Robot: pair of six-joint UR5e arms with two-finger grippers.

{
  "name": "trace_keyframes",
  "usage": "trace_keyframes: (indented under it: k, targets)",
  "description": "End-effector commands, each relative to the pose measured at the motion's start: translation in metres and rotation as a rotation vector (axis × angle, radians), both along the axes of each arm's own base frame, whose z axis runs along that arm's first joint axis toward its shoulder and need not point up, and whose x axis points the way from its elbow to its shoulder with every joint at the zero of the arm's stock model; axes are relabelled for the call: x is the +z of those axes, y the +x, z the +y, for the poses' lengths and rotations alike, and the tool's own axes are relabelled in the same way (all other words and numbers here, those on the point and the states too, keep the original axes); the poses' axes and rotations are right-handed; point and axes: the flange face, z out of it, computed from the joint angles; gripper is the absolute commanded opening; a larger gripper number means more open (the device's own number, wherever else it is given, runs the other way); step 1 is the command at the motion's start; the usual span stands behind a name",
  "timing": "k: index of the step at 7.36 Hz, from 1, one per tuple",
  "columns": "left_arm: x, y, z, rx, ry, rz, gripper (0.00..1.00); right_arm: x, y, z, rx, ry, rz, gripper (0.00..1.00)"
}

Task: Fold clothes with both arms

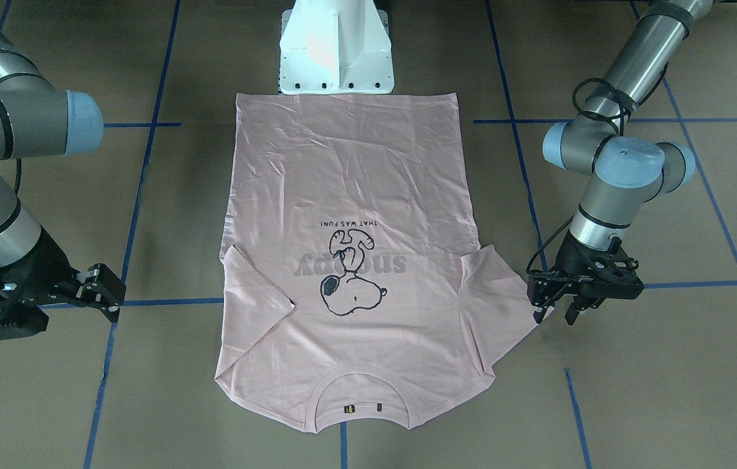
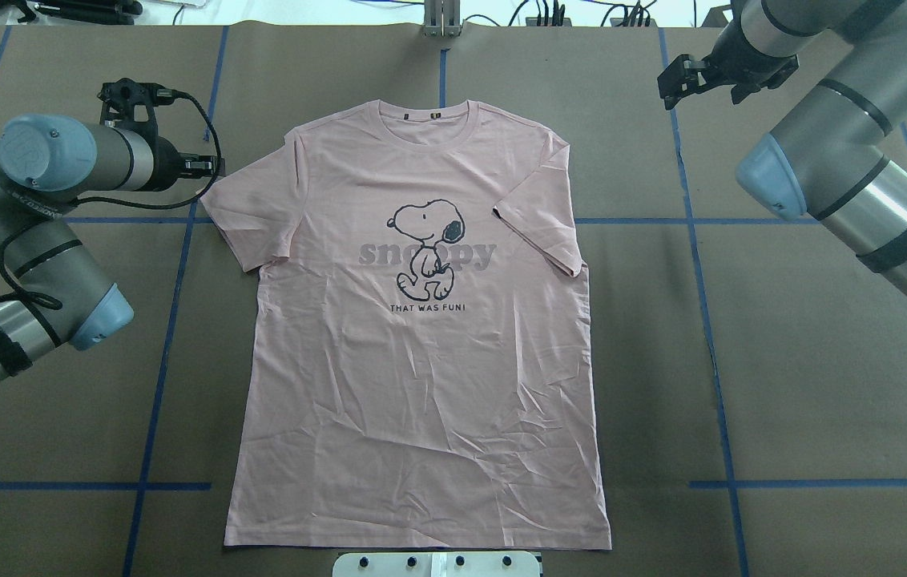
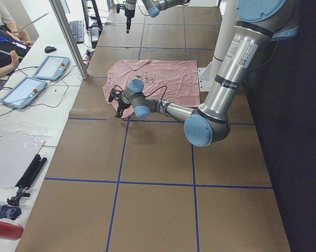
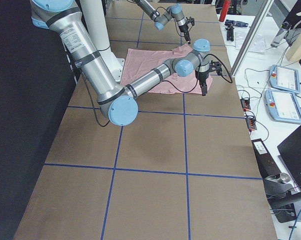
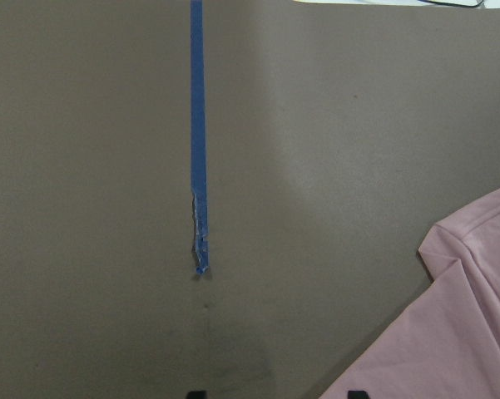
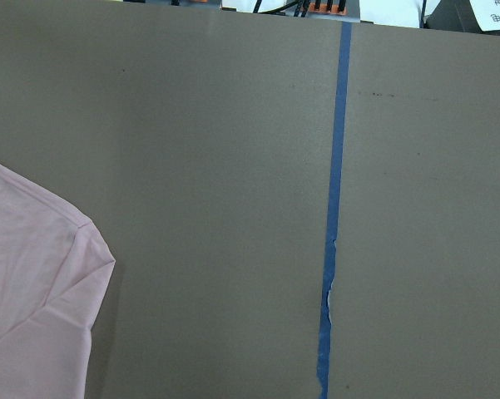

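Overhead exterior view: the pale pink short-sleeved T-shirt (image 2: pixel 421 377) with the black-outlined Snoopy cartoon lies flat and face up in the middle of the frame, on the brown paper-covered table (image 2: pixel 782 361). Its long axis runs top to bottom, with the ribbed collar (image 2: pixel 424 132) at the top and the hem (image 2: pixel 421 545) at the bottom edge by my base. The left sleeve points out toward my left arm; the right one is folded in.

My black two-finger left gripper (image 1: pixel 556 312) hangs at the right of the front-facing view, just beside the outer tip of the left sleeve (image 1: pixel 505 293). In the left wrist view the pink cloth fills the lower right corner. My fingertips (image 5: pixel 355 393) show only as two small black marks at the bottom edge, set wide apart with mostly bare table between them and holding nothing. The cloth's edge reaches in between those fingers, under the right one.

My black right gripper (image 1: pixel 108 296) sits at the left of the front-facing view, well apart from the right sleeve (image 1: pixel 258 286), which is folded in over the shirt's front. Its fingers look parted and empty. In the right wrist view that sleeve shows only at the lower left, with a blue tape line (image 6: pixel 333 208) off to its right.

I judge the left arm is the nearer to its grab. The right must first travel in toward the centre of the frame.
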Motion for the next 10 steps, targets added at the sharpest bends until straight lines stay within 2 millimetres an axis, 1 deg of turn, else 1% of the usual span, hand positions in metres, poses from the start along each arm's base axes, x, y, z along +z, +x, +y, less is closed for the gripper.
trace_keyframes:
  k: [1, 2, 3, 4, 5, 6, 7, 9, 10]
  targets:
    - [0.007, 0.005, 0.007, 0.012, -0.004, -0.005, 0.63, 0.0, 0.0, 0.0, 0.001, 0.0, 0.0, 1.0]
    - [0.012, 0.01, 0.01, 0.021, -0.009, -0.013, 0.63, 0.0, 0.0, 0.0, 0.001, 0.0, 0.0, 1.0]
    - [0.014, 0.014, 0.012, 0.028, -0.008, -0.011, 0.61, 0.001, 0.0, 0.0, 0.002, 0.0, 0.002, 1.0]
    - [0.014, 0.015, 0.013, 0.03, -0.007, -0.01, 0.56, 0.003, 0.001, 0.001, 0.001, -0.002, 0.004, 1.0]
    - [0.013, 0.016, 0.014, 0.033, -0.004, -0.01, 0.46, 0.003, 0.001, 0.001, 0.001, -0.002, 0.004, 1.0]
    - [0.014, 0.016, 0.014, 0.034, -0.005, -0.013, 0.24, 0.004, 0.001, 0.001, 0.001, -0.003, 0.005, 1.0]
    - [0.013, 0.016, 0.014, 0.035, -0.003, -0.013, 0.15, 0.004, 0.001, 0.001, 0.001, -0.003, 0.005, 1.0]
    - [0.011, 0.017, 0.014, 0.036, 0.001, -0.012, 0.0, 0.004, 0.001, 0.001, 0.001, -0.003, 0.005, 1.0]
    - [0.01, 0.016, 0.014, 0.034, 0.003, -0.012, 0.0, 0.003, 0.001, 0.001, 0.001, -0.002, 0.004, 1.0]
